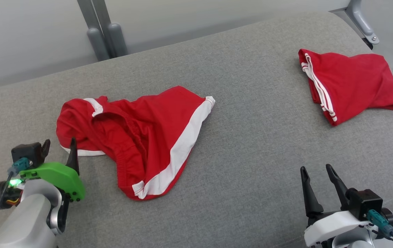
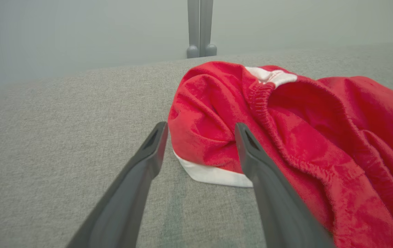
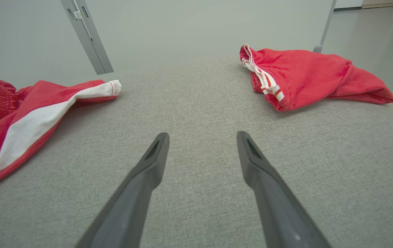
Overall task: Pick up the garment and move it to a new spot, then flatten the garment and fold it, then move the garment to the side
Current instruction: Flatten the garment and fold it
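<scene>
The left gripper (image 1: 60, 146) sits at the left edge of the shorts (image 1: 141, 134), jaws spread and pinching nothing; in the left wrist view a red fold with a white hem lies just past the fingertips (image 2: 155, 144), partly between them; the right gripper (image 1: 316, 175) hovers well right of the shorts and nearer the robot, jaws likewise spread over bare grey fabric. The shorts lie crumpled on the padded surface (image 1: 251, 144), their gathered waistband open toward the left gripper; their long axis runs left to right, with the broad white side stripe slanting from a near end toward the robot to a far corner pointing away and right. Well right of the shorts and farther back lies a folded cloth (image 1: 351, 82), red with thin white stripes.
</scene>
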